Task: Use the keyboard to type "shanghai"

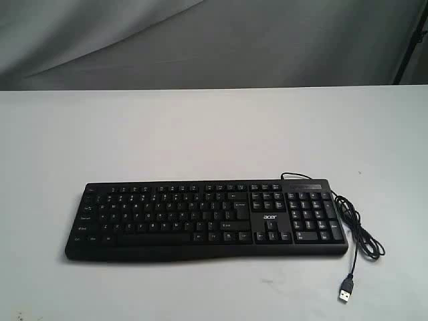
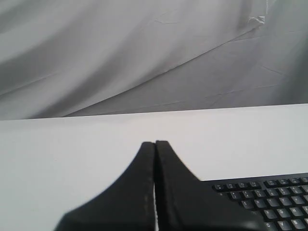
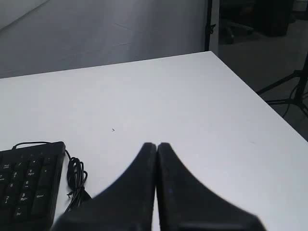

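The wide black keyboard with white legends and an "acer" logo lies flat on the white table, near its front edge. Its thin black cable loops off the number-pad end and stops in a loose USB plug. Neither arm shows in the exterior view. In the left wrist view my left gripper is shut and empty, with a corner of the keyboard beside it. My right gripper is likewise shut on nothing, held over bare table past the keyboard's number-pad end and the bundled cable.
The white table runs back to a grey cloth backdrop. Its right edge drops off to a dark floor where a stand's legs are set.
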`<state>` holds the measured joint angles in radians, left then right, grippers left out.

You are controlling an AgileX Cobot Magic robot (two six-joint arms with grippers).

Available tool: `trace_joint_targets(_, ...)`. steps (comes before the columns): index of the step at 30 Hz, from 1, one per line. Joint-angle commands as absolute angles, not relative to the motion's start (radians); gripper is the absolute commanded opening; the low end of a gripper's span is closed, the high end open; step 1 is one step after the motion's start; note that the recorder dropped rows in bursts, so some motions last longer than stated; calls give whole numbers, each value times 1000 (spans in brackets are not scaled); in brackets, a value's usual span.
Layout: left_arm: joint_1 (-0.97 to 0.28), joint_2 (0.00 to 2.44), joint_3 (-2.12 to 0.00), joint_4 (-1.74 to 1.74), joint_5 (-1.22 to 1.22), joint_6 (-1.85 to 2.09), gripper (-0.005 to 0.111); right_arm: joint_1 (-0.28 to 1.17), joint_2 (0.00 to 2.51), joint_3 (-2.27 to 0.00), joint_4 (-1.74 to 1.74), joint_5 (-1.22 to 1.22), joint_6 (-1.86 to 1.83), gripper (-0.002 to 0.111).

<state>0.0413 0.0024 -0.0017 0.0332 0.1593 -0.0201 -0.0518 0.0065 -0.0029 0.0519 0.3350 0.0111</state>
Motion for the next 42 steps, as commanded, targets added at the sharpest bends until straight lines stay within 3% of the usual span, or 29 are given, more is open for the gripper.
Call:
trace_joint_targets(1, 35, 0, 0, 33, 153, -23, 0, -59, 0, 0, 43, 333, 7, 0)
trace_joint_targets(16, 35, 0, 0, 33, 153, -23, 0, -59, 0, 0, 30, 316, 0, 0)
trace_joint_targets(26, 35, 0, 0, 33, 153, -23, 0, -59, 0, 0, 105, -207, 6, 0)
trace_joint_targets(28, 35, 0, 0, 33, 153, -23, 0, -59, 0, 0, 105, -476, 17, 0)
trace_joint_targets(30, 35, 0, 0, 33, 153, -23, 0, -59, 0, 0, 84, -687, 261, 0)
trace_joint_targets(32, 35, 0, 0, 33, 153, -23, 0, -59, 0, -15, 90, -738, 393, 0)
trace_joint_targets(36, 35, 0, 0, 33, 153, -23, 0, -59, 188, -357, -52, -376, 416, 0)
trace_joint_targets(40, 35, 0, 0, 33, 153, -23, 0, -59, 651, -843, -385, -65, 389, 0)
trace_joint_targets(42, 35, 0, 0, 33, 153, -23, 0, -58, 873, -1075, -541, 220, 377, 0)
